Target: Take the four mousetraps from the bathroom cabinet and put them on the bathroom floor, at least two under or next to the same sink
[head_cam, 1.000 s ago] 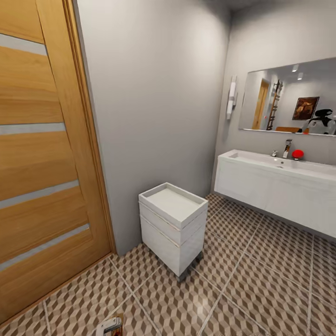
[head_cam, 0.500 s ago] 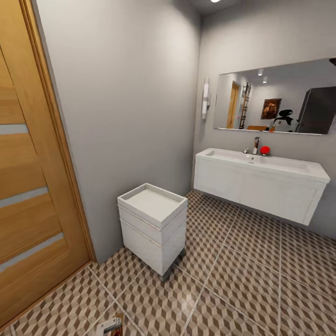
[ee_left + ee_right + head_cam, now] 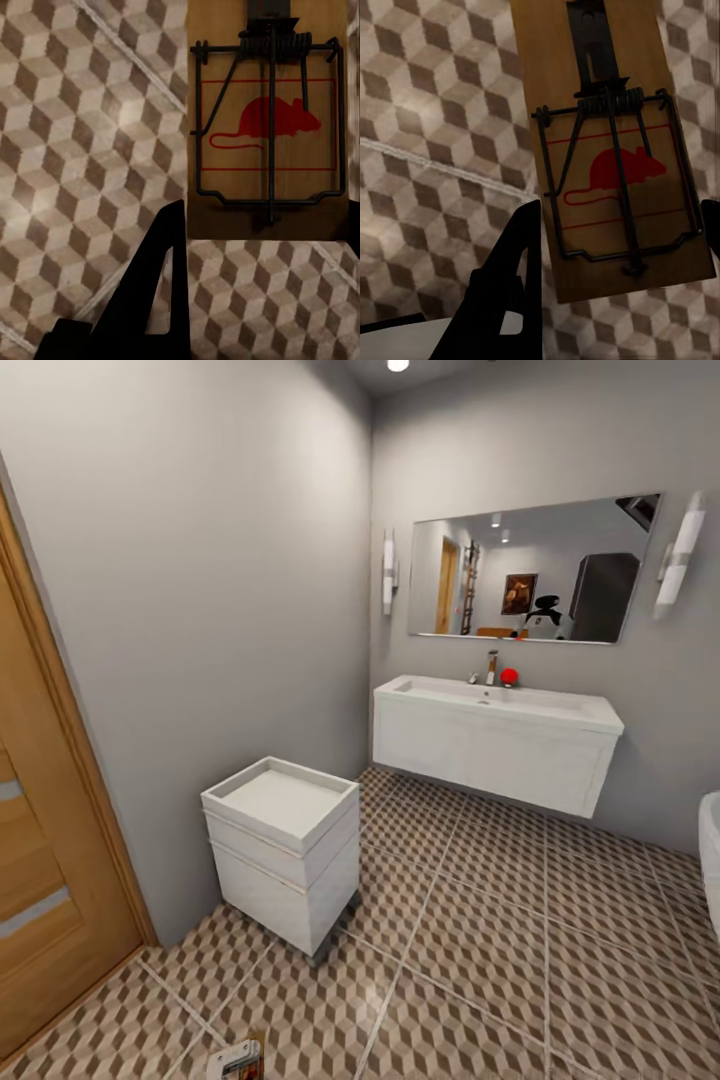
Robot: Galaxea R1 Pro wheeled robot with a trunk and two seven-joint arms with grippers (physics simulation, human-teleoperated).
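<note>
Left hand (image 3: 259, 292): holding a mousetrap (image 3: 268, 120), fingers closed on its edges. One dark finger (image 3: 146, 300) shows beside the board, the other only as a sliver at the frame edge. Trap hangs above the bathroom floor (image 3: 82, 150), not resting on it.

Right hand (image 3: 619, 281): same story, gripping a second mousetrap (image 3: 611, 150) by its long edges, near finger (image 3: 506, 292) against one side. Also held over the tiles.

Handling, my read: thin wooden slab, light and stiff, so no sag and little grip force needed. Edge grip across the board is the right hold; keep fingers off the wire bar and spring, which look like they could snag. Flat base should sit stable once put down, though it may skate on glossy tile if dropped.

Head view: bathroom sink (image 3: 495, 705) on its white vanity along the far wall, mirror (image 3: 530, 570) above, well apart from the robot. Small white drawer unit (image 3: 280, 850) stands nearer, by the wall next to the wooden door (image 3: 40, 900). Open floor (image 3: 480, 950) runs under the vanity; that's where these two traps likely belong.
</note>
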